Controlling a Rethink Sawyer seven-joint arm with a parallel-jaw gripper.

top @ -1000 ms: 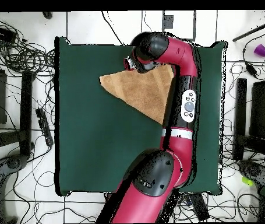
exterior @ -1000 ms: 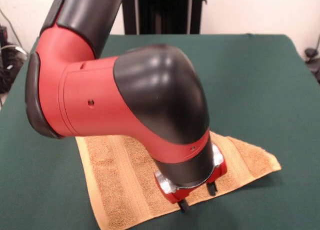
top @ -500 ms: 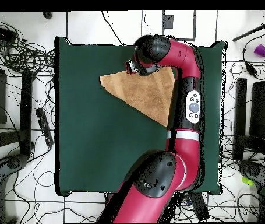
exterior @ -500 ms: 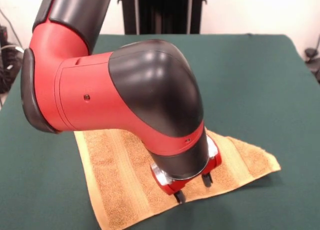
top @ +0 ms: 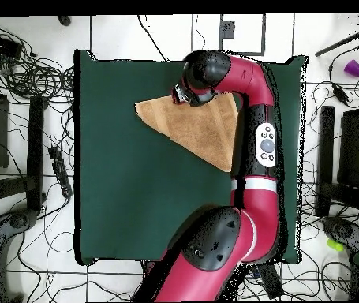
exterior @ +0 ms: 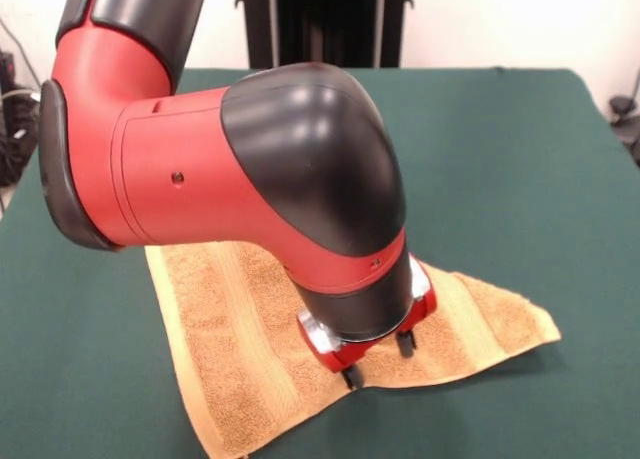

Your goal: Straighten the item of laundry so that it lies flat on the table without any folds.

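The item of laundry [exterior: 230, 359], an orange-yellow terry towel, lies near the front edge of the green table [exterior: 500, 159]. Its right corner [exterior: 545, 327] points out to the side. From above, the towel [top: 194, 126] shows as a rough triangle, so it seems folded on itself. My gripper [exterior: 377, 362] hangs under the big red and black wrist. Its two fingertips [exterior: 405, 344] stand apart, open, right at the towel's near edge, and nothing shows between them. Whether they touch the cloth I cannot tell. In the overhead view the gripper [top: 184, 95] is at the towel's top edge. The arm hides the towel's middle.
The arm's bulky elbow [exterior: 300, 169] fills the middle of the front view. Around the table [top: 135, 197] the floor carries cables and equipment, and a purple cup [top: 354, 67] stands off to the right. Bare green cloth spreads left of and below the towel in the overhead view.
In the front view my gripper has moved slightly left and inward from the table's front edge. The towel's near edge has drawn in slightly where the fingertips are.
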